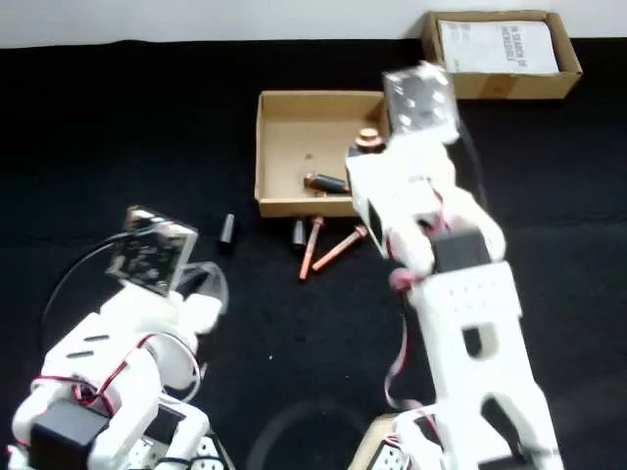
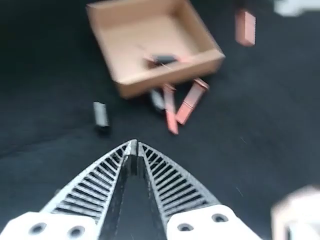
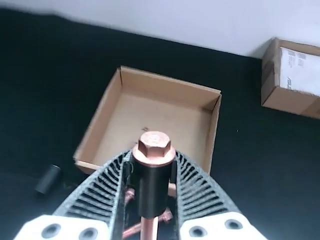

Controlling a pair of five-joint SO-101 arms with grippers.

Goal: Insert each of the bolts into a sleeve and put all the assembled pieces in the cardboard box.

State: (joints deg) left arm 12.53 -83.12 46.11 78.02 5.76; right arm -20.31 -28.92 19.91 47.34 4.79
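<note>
The right end effector [image 3: 155, 156] is closed partway around a black sleeve [image 3: 152, 187]. A copper bolt [image 3: 155, 145] is seated in the sleeve with its hex head poking out at the fingertips, and the piece's long axis runs across the fingers. In the high view that head sits at the right edge of the cardboard box [image 1: 294, 137], in the upper middle of the frame. The box's bare floor spreads to the left of it, so I judge that a small shift leftward and down is all the drop needs. One assembled piece [image 1: 326, 183] already lies in the box near its front wall. The left end effector [image 2: 134, 146] is pinched shut on nothing. It sits at the lower left of the high view, well apart from the box, so the right arm is plainly the nearer. On the black bench [image 1: 118, 117] a loose sleeve [image 1: 227, 230] lies left of the box's front corner. A second sleeve [image 1: 298, 232], a bare bolt [image 1: 311, 247] and another bare bolt [image 1: 340, 248] lie just below the front wall.
</note>
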